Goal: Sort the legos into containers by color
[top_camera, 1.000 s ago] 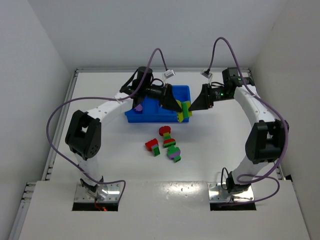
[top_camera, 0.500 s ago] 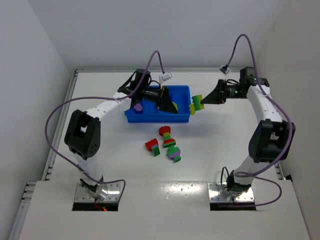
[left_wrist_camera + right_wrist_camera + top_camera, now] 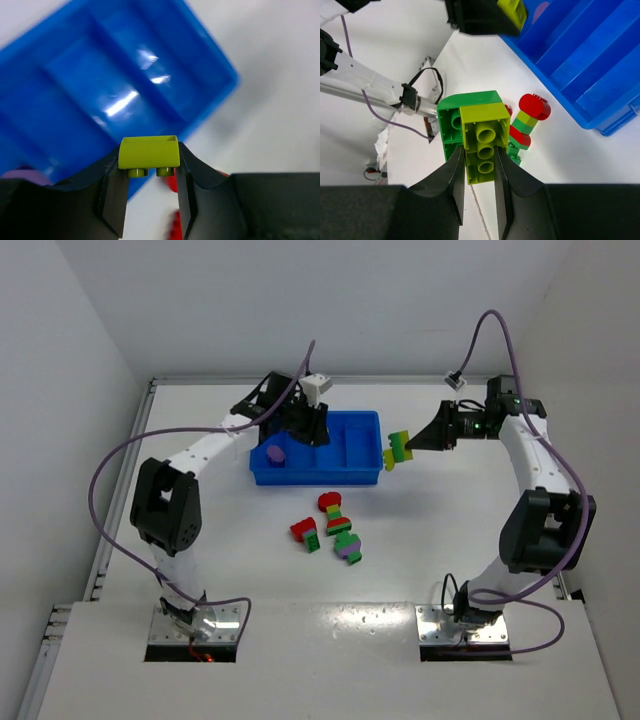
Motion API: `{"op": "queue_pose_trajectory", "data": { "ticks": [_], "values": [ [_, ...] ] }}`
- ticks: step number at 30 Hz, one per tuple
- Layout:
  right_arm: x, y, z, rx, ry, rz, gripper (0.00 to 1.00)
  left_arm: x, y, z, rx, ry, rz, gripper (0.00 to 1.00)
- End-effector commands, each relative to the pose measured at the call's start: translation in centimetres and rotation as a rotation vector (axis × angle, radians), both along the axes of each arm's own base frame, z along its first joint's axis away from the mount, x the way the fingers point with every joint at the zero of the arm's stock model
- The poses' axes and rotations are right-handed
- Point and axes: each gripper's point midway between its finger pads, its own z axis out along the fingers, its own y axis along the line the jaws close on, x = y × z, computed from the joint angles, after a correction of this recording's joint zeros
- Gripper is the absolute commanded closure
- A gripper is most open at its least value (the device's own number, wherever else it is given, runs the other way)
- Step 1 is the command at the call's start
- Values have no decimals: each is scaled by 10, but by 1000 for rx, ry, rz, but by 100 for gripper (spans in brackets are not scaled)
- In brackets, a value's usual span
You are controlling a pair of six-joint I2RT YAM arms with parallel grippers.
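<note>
Step in hand: dropping a separated piece. The left hand [image 3: 312, 426] is hanging over the blue tray [image 3: 352, 476], pinching one yellow-green brick [image 3: 148, 151] narrowly between its fingers, studs pointing down in the left wrist view. Which compartment it is over I cannot tell exactly; it looks like one of the left-middle ones.

The right hand [image 3: 477, 165] is sitting just beside the tray's right end, off the bench, clamping a green and yellow-green stack [image 3: 470, 120] that is not yet sorted.

A purple brick [image 3: 276, 452] is lying in the tray's leftmost compartment. The other compartments are looking bare.

Three or four loose stacks [image 3: 330, 525] of red, green and purple are lying on the bench near the tray's front wall, apart from both hands.

Next move, as I judge it: the left hand is needing to line up over a bare compartment and let go. After that the two hands are probably needing to meet again to pull the right hand's stack apart, since it is mixing two colours.

Surface: the bench [image 3: 200, 540] is showing plain white and matte, with no clutter around the bricks. Room: white walls [image 3: 300, 310] are closing in three sides. Purple cables [image 3: 120, 470] are looping off both arms, well above the bricks.
</note>
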Motion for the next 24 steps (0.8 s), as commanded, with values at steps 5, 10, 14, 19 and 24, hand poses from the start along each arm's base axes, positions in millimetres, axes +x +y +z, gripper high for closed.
{"op": "queue_pose_trajectory", "data": {
  "ticks": [5, 10, 14, 19, 24],
  "values": [
    [-2, -2, 9, -22, -59, -11, 100, 50, 47, -46, 280, -46, 245, 96],
    [-2, -2, 9, -20, -50, -13, 100, 60, 56, -74, 353, -26, 290, 90],
    [-1, -2, 9, -21, -59, -13, 100, 65, 53, -80, 357, -21, 289, 66],
    [-1, -2, 9, -21, -59, -13, 100, 64, 50, -73, 314, -3, 281, 33],
    [-4, 0, 7, -32, -60, -2, 100, 49, 38, -29, 124, 21, 214, 30]
  ]
}}
